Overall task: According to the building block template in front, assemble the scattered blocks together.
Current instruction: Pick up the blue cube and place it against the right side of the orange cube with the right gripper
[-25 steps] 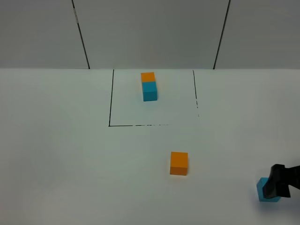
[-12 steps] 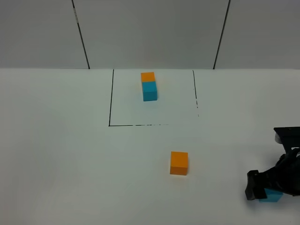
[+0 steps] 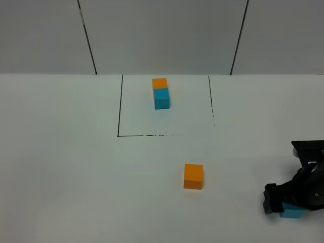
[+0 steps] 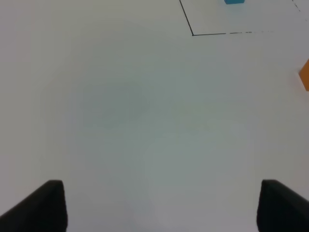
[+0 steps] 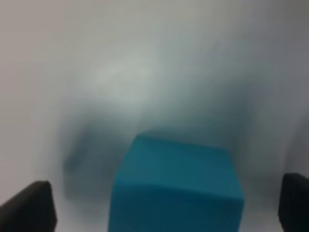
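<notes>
- Down at the near right edge of the white table (image 3: 61, 182), your cyan cube (image 3: 293, 213) sits flat, half hidden under the right gripper (image 5: 161, 210).
- From the right wrist view, the jaws are spread wide, one on each side of the cube. Table shows in both gaps, so nothing is gripped yet.
- It reads as a plain matte block, rigid and probably light. The flat faces should give your pads good bite, with little risk of crushing.
- Take it on two opposite side faces, about mid-height. It looks a touch askew to the jaws, so a corner-wise pinch could twist it.
- Your orange cube (image 3: 193, 176) stands alone mid-table, well apart from the cyan one.
- The orange-cyan template (image 3: 161, 93) lies inside the black-outlined square (image 3: 119, 109) at the far side.
- Your left gripper (image 4: 159, 208) hangs wide open and empty over bare table.
</notes>
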### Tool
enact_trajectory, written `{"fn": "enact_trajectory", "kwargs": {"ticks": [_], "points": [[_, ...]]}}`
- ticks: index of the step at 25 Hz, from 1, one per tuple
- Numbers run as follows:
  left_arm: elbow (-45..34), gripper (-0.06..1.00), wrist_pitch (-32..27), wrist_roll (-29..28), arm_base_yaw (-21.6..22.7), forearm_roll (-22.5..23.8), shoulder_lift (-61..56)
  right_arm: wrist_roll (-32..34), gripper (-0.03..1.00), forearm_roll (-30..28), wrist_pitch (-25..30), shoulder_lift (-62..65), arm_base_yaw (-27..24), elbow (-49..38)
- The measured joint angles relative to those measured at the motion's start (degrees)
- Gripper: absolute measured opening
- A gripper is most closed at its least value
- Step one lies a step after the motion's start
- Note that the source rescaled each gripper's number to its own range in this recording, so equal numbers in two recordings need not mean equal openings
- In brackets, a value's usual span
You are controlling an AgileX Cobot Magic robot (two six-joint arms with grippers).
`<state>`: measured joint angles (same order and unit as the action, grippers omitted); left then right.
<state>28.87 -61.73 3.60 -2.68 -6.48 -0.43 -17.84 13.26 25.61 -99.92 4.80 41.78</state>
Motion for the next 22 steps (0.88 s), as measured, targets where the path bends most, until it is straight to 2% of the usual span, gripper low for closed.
{"fn": "enact_trajectory", "kwargs": {"ticks": [9,12,16,22], "points": [[0.0,0.67,0.0,0.0,0.0,0.0,0.0,2.0,0.81,-0.8,0.4,-2.4,0.0,1.1],[0.0,0.67,0.0,0.0,0.0,0.0,0.0,2.2,0.76,-1.2,1.3,-2.8,0.0,1.3],[0.0,0.67,0.0,0.0,0.0,0.0,0.0,2.2,0.62,-2.2,2.0,-2.8,0.0,1.4],[0.0,0.67,0.0,0.0,0.0,0.0,0.0,2.0,0.31,-3.9,2.3,-2.8,0.0,1.4]]}}
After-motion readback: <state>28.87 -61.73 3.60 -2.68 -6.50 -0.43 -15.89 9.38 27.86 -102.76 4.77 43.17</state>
